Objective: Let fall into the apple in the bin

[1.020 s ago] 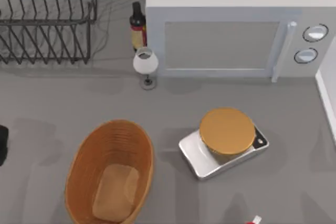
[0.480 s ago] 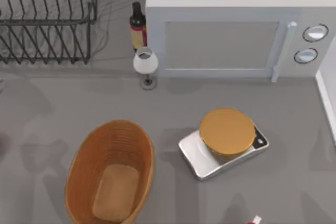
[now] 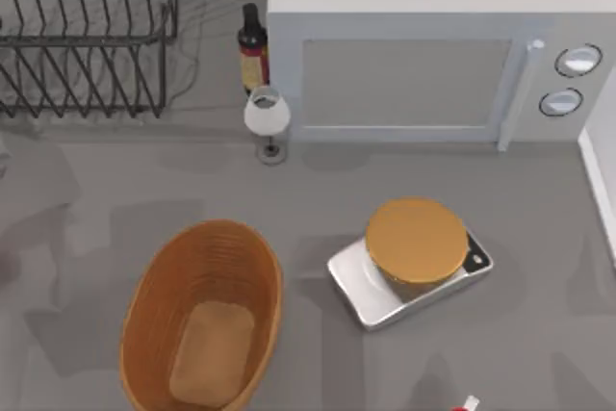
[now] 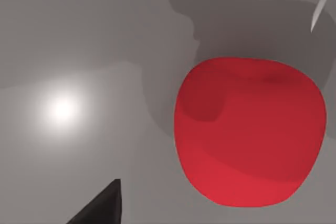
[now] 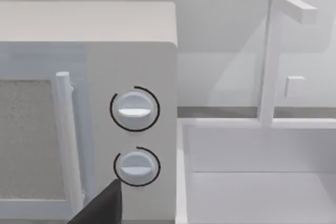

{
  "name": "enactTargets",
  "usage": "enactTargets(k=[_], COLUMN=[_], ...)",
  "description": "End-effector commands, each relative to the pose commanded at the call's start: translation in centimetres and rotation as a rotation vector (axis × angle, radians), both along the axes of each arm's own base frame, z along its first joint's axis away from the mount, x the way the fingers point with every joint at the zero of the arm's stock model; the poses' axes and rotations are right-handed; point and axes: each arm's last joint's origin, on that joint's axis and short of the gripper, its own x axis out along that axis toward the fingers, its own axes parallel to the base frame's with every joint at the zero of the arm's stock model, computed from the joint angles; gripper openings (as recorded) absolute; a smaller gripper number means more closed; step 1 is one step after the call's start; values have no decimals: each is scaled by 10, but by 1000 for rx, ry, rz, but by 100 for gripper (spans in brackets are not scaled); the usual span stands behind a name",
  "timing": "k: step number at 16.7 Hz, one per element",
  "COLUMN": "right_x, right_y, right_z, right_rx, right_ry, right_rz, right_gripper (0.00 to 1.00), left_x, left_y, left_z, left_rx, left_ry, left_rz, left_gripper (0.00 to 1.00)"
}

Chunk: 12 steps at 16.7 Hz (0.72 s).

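Observation:
The apple [image 4: 247,135], smooth and bright red, sits very close in the left wrist view on the grey table, with a dark shadow beside it. A dark tip of my left gripper [image 4: 100,208] juts in near the apple without touching it. The bin [image 3: 202,315], an oval orange-brown wicker basket with a tan bottom, stands at the front left of the table in the top view, with nothing inside. A dark tip of my right gripper [image 5: 102,205] shows in the right wrist view, in front of the microwave's knobs [image 5: 135,109].
A steel scale with a round orange top [image 3: 414,257] stands right of the basket. Along the back are a white microwave [image 3: 423,55], a dark bottle [image 3: 252,50], a wine glass [image 3: 268,117] and a wire dish rack [image 3: 87,36]. A small red-and-white thing [image 3: 465,404] lies at the front edge.
The dark piece of my left arm at the top view's left edge has gone out of the picture. Shadows on the left of the table have shifted. Basket and scale stay put.

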Motion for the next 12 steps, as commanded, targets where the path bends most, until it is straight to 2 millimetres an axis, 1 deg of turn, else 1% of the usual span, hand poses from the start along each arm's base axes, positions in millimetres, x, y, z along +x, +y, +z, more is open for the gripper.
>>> enactTargets(k=[2,7,9,12], right_x=[0,0,0,0], right_y=[0,0,0,0], right_z=[0,0,0,0], right_rx=[0,0,0,0], right_ry=[0,0,0,0], right_rz=[0,0,0,0], right_gripper=[100,100,100,100], left_x=[3,3,4,6], left_y=[2,0,1,2], left_z=[-3,-4,-15,-44], left_rx=[-4,-3,-5,-2], left_ry=[16,16,22,9], left_rz=[-14,-17,-14,-14], left_gripper=[100,100,100,100])
